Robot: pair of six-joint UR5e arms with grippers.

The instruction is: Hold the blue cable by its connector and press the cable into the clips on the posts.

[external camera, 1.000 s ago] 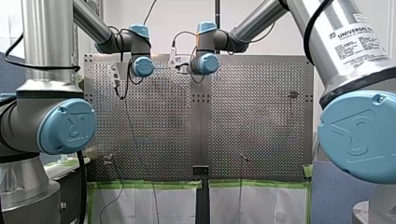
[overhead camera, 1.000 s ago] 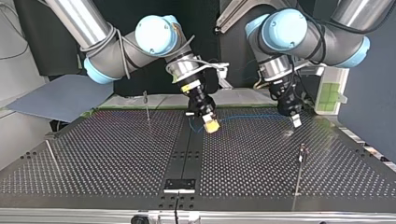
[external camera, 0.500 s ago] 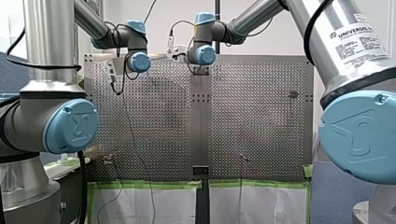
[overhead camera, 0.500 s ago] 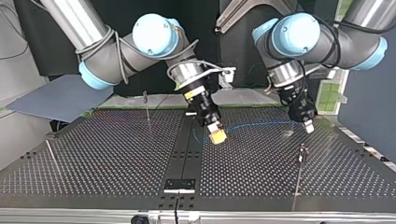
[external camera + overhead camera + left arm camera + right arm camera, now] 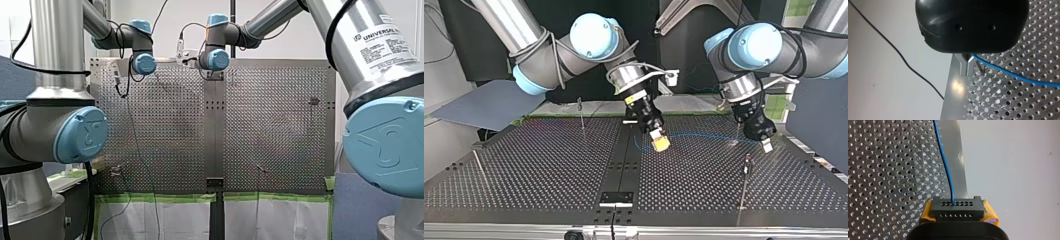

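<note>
The robot's right gripper (image 5: 659, 143) clamps its yellow pads (image 5: 926, 211) on the black rectangular multi-hole connector (image 5: 956, 207). The left gripper (image 5: 767, 146) pinches the thin blue cable (image 5: 704, 135) between its metal fingers (image 5: 964, 67). The cable runs almost straight between them, crosswise in the top view, over the perforated metal table (image 5: 549, 170). The slim metal post with a clip (image 5: 747, 161) stands just beside the left gripper, on the camera's side, so that arm is nearer.

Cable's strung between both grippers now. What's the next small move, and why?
Probably bring my left gripper across and down so the cable meets the clip on the post just nearer the camera in the top view. My right gripper grips the connector, the cable spans between both grippers, and no clip holds it yet.
</note>
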